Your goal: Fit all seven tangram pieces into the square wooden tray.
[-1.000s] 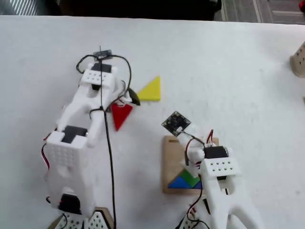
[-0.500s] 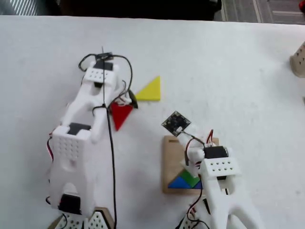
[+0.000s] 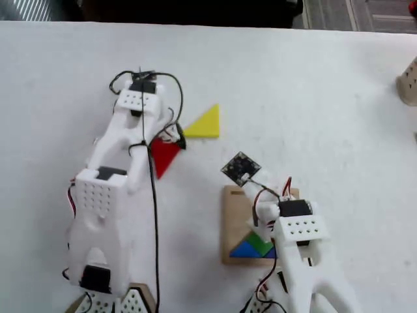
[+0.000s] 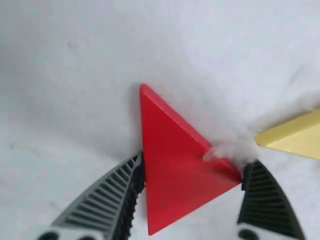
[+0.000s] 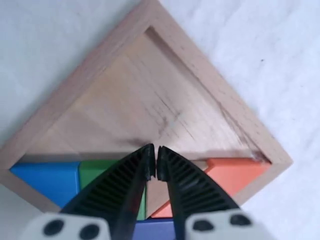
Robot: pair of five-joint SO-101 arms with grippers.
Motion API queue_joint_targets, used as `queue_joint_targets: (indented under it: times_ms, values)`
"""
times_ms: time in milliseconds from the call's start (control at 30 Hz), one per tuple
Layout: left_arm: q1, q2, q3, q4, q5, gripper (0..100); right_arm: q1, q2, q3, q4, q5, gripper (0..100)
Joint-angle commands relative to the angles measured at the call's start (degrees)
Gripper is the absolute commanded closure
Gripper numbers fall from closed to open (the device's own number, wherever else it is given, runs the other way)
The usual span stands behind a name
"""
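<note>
Red triangle (image 4: 175,185) flat on the table (image 3: 313,98), well apart from the wooden tray (image 5: 80,84); left tool (image 4: 194,165) open astride it, jaws at its edges. Close squarely, clear of the yellow triangle (image 4: 295,137). Right tool (image 5: 154,152) closed, empty, over the tray.

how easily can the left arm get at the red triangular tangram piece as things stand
Probably yes: the left tool is open with a finger on either side of the red triangular tangram piece, nothing between them. The yellow triangular piece lies close beside one finger but likely won't block closing.
</note>
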Motion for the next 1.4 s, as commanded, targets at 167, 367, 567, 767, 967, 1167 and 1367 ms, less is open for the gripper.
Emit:
queue_joint_targets:
  times_ms: [167,367,567,767,967,1167,1367]
  values:
    - [-0.3,0.0,-1.3,0.0,-3.9,85,-0.5,-0.2,-0.1,-0.9,0.8,97.8]
    - [-0.2,0.0,-1.2,0.2,-4.1,85,-0.5,-0.2,-0.1,-0.9,0.8,97.8]
    - [-0.2,-0.1,-1.5,0.4,-11.4,85,-0.5,-0.2,-0.1,-0.9,0.8,97.8]
    - [-0.2,-0.7,-1.7,2.9,-13.6,75,-0.5,-0.2,-0.1,-0.9,0.8,97.8]
    - [-0.7,-5.7,1.1,4.1,-20.5,74,-0.5,-0.2,-0.1,-0.9,0.8,97.8]
    - [0.7,-9.9,10.7,-0.3,-30.8,73,-0.5,-0.2,-0.1,-1.0,0.8,97.8]
    - [1.5,-11.2,13.5,-1.8,-35.0,74,-0.5,-0.2,-0.1,-1.0,0.8,97.8]
